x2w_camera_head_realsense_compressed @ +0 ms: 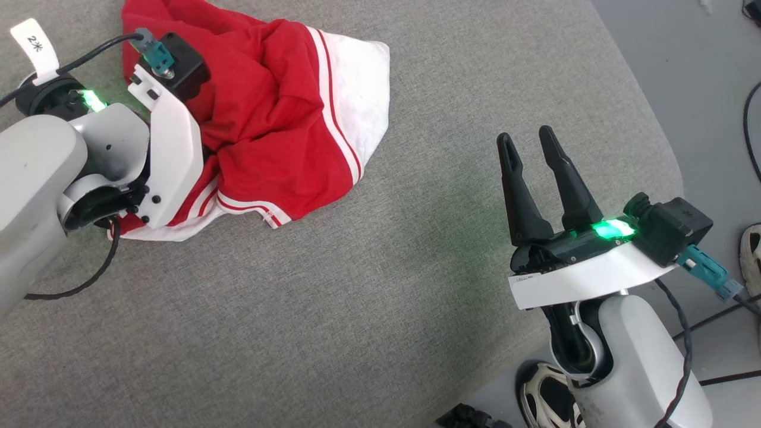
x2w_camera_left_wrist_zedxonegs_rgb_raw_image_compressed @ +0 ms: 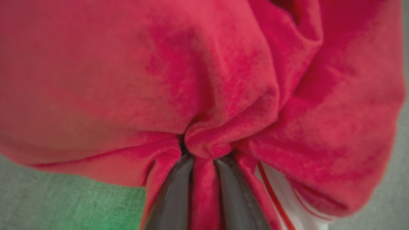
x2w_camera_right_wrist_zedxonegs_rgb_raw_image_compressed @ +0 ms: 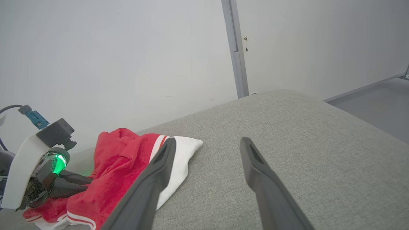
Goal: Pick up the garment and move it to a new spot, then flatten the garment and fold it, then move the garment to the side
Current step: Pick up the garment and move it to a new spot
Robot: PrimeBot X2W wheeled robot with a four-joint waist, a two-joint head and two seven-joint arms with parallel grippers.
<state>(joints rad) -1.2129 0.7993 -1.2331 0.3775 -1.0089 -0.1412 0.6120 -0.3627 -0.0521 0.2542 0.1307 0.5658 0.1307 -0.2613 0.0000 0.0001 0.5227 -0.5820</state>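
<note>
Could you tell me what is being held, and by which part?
Left gripper pinches a red fold of the red-and-white cloth garment; right gripper empty.

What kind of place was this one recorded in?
Probably an indoor lab or test room rather than a home: a bare white wall, a plain grey floor with loose cables, and the red garment on a grey fabric-covered platform.

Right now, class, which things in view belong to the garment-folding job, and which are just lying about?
Job: garment; left gripper, shut on a red fold; right gripper, open over the grey cushion.
Lying about: shoe by the robot's base; floor cable.
</note>
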